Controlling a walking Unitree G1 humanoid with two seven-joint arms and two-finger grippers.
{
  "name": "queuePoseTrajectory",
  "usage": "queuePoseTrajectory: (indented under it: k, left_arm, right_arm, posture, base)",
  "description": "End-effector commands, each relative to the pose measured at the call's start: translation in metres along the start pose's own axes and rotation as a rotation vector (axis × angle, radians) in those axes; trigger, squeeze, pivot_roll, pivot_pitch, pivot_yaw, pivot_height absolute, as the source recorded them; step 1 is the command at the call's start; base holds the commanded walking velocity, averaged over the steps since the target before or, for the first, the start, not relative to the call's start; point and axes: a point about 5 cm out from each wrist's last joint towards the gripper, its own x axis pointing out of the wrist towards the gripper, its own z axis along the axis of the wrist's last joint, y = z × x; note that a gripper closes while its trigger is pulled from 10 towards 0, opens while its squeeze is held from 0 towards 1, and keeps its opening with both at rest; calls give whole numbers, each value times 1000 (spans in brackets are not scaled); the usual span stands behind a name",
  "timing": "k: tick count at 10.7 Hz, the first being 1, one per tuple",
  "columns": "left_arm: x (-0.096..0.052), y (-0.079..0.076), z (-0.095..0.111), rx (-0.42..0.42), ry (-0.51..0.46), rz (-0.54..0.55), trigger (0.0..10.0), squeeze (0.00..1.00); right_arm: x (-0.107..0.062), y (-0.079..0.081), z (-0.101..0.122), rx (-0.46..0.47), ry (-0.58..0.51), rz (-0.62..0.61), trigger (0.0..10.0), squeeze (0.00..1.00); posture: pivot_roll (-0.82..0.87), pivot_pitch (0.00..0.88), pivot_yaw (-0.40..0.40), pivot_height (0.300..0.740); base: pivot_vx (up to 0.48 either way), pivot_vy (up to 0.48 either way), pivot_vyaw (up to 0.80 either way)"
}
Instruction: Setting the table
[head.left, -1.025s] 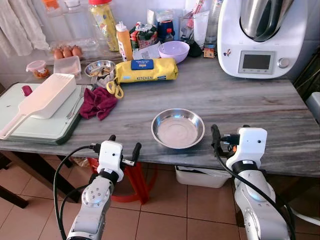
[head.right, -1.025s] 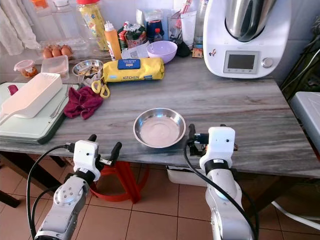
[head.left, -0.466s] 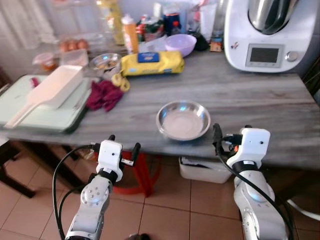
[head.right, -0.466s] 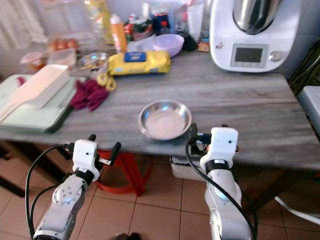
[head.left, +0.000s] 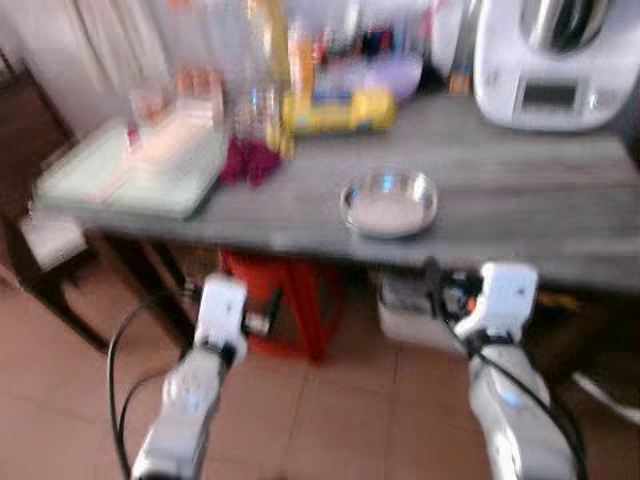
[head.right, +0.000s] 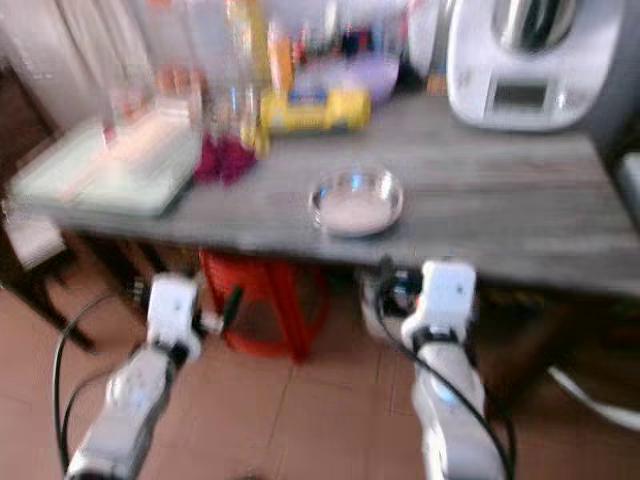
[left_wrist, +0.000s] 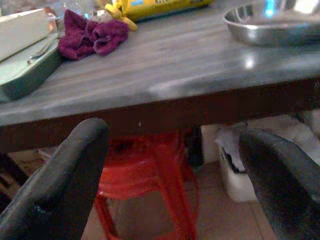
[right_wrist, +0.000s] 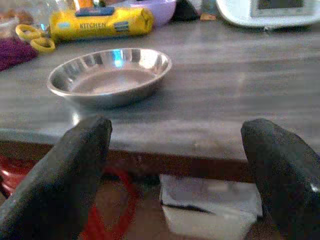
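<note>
Backing away, the robot now sees the tabletop (head.left: 520, 215) from farther off, the head views blurred. Both grippers are held just short of its edge with jaws spread wide and empty, left gripper (left_wrist: 170, 175) facing a red stool (left_wrist: 145, 180) under the table, right gripper (right_wrist: 175, 165) facing the steel bowl (right_wrist: 110, 75) near the front edge. Behind the bowl lie a yellow package (right_wrist: 97, 22), yellow scissors (right_wrist: 35, 39), a maroon cloth (left_wrist: 90, 35) and a white kitchen machine (head.left: 555, 55).

A grey wood-grain table (head.left: 520, 215) stands on a floor of reddish-brown tiles (head.left: 330, 420). Under the table sits a red stool (left_wrist: 145, 175), with a white bin (left_wrist: 240, 167) beside it. Behind the table, a pale wall (head.left: 100, 40).
</note>
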Motion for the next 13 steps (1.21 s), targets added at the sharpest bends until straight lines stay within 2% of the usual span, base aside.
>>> queuePoseTrajectory:
  k: [1, 9, 12, 13]
  left_arm:
    - [-1, 2, 0, 8, 1, 2, 10000, 0]
    - [0, 2, 0, 21, 7, -8, 10000, 0]
    - [1, 1, 9, 10, -27, -28, 10000, 0]
    - [0, 1, 16, -34, -66, -46, 10000, 0]
  right_arm:
    - [1, 2, 2, -2, -7, 15, 10000, 0]
    - [6, 3, 2, 23, -16, 15, 10000, 0]
    - [4, 6, -1, 48, -5, 19, 10000, 0]
    - [5, 6, -1, 54, -5, 19, 10000, 0]
  posture:
    - [-82, 71, 108, 740]
    - [-71, 60, 104, 740]
    - [-62, 66, 109, 740]
    - [-62, 67, 111, 740]
  base:
    - [-277, 0, 0]
    - [-275, 0, 0]
    - [-89, 0, 0]
    - [0, 0, 0]
